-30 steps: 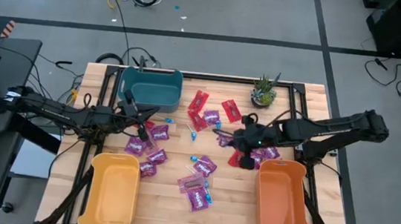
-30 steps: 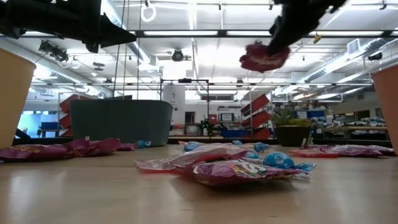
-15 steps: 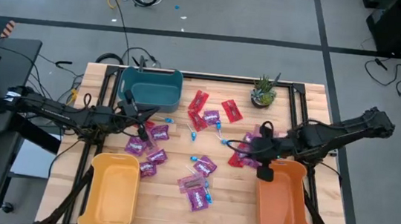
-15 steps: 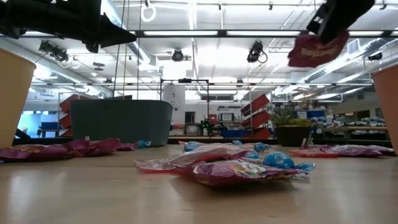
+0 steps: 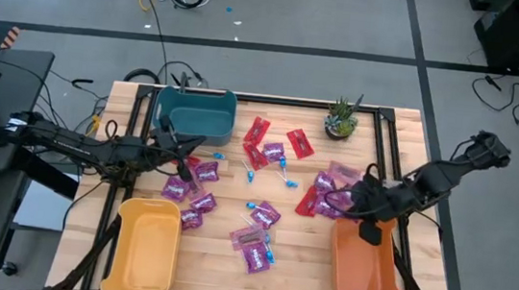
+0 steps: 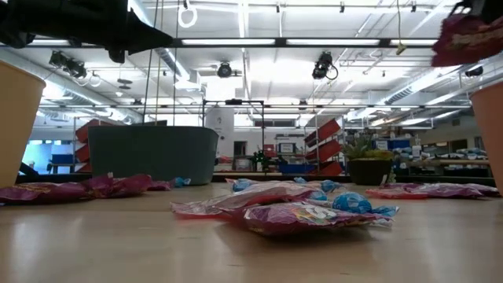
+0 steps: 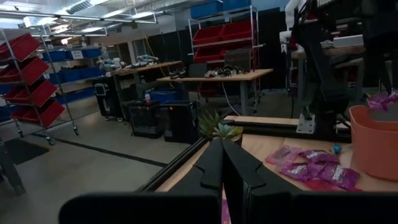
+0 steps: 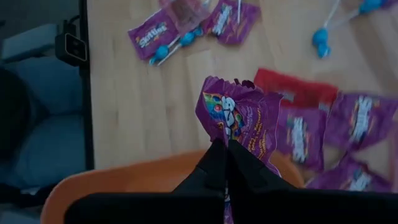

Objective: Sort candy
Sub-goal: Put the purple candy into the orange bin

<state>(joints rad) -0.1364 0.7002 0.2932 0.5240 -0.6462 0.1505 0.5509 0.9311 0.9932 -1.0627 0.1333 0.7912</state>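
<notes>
My right gripper (image 8: 221, 148) is clenched on a purple candy packet (image 8: 239, 121), pinching it by one edge so it hangs over the far rim of the orange bin (image 5: 364, 255); from above, the right gripper (image 5: 370, 201) sits just past that rim, at the right side of the table (image 5: 218, 266). In the low view the held packet (image 6: 465, 39) shows high at the right edge, well off the tabletop. Just left of and beyond my gripper lies a cluster of purple packets (image 5: 331, 184) with a flat red packet (image 5: 306, 205) touching them. Farther left, mid-table, blue lollipops (image 5: 260, 205) lie among more packets, with a small pile (image 5: 254, 243) toward the near edge. Red packets (image 5: 258, 131) lie at the far side, between the teal bin (image 5: 195, 110) and the potted plant (image 5: 341, 120). My left gripper (image 5: 183, 169) is pressed shut, holding nothing, hovering over purple packets (image 5: 201, 172) just near of the teal bin. The yellow bin (image 5: 143, 248) stands at the near left corner.
</notes>
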